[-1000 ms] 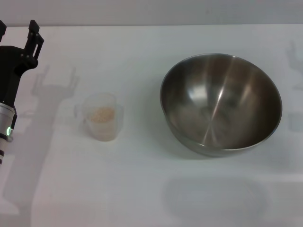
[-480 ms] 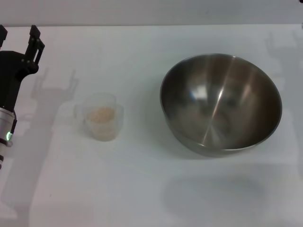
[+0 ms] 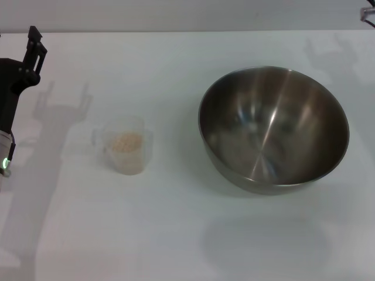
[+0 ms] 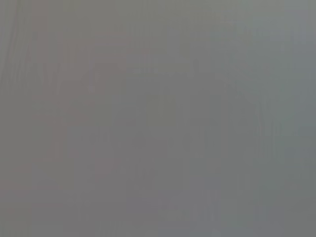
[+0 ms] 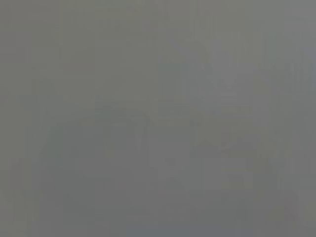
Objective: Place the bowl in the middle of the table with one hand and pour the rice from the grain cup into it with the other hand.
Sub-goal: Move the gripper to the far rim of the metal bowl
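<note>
Your left gripper [image 3: 26,44] hangs at the far left edge of the head view, over the plain flat white tabletop [image 3: 176,234], touching nothing; only one black finger [image 3: 35,42] shows, but the gripper stands open. Your right gripper [image 3: 369,13] barely shows at the far right corner, its state unreadable. Near the left arm stands the small translucent frosted plastic grain cup [image 3: 126,146], upright, holding pale beige rice [image 3: 126,141]. Well apart, to its right, rests the large round stainless-steel bowl [image 3: 273,129]. Both wrist views show only blank grey.
</note>
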